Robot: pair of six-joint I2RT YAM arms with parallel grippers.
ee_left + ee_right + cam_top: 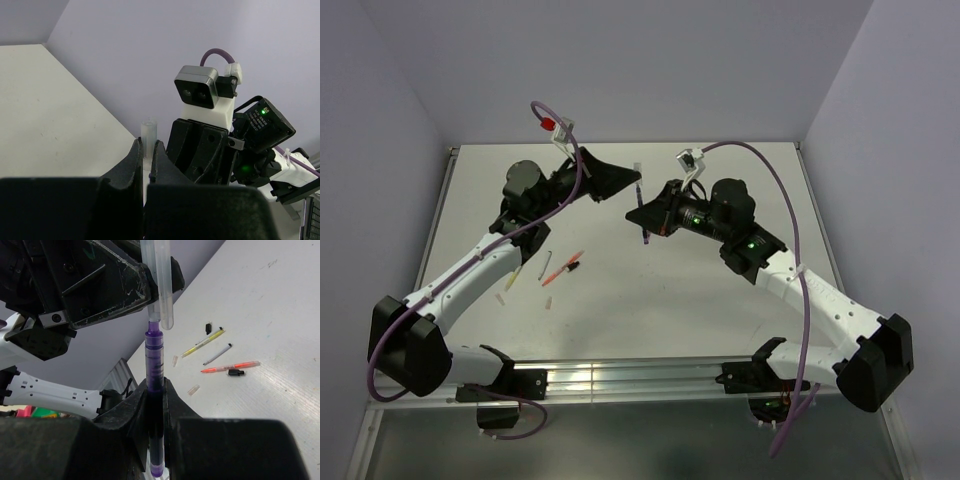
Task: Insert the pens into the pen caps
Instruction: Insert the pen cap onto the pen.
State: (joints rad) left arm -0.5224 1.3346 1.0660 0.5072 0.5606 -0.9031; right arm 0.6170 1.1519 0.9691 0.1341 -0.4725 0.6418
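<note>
Alignment of the purple pen (pixel 154 357) with the clear cap (pixel 164 290) governs the coming move; both are held in the air above the table (pixel 720 300), between the two arms.

Right gripper (pixel 156 392) pinches the pen by its lower barrel, jaws pressed onto it, nib end pointing away from the wrist; left gripper (pixel 146 150) clamps the cap between its fingertips, with part of the tube standing proud of them.

Right wrist view: the pen's long axis runs straight up the frame; the cap's axis lies nearly in line, leaning slightly; the nib meets the cap's lower end; cannot tell whether it has entered the mouth or sits beside the tube wall.

Top view: the cap lies just beyond the pen tip, on the side of the left gripper; the two grippers face each other nose to nose.

Judgement: the next move calls for a push along the pen's axis, with a small sideways correction if the nib is off the mouth; the risk is the nib skating down the outside of the cap.

Other pens (pixel 218 354) and loose caps (pixel 193 388) lie flat on the table, well apart from both grippers; the left arm is nearer to them.
</note>
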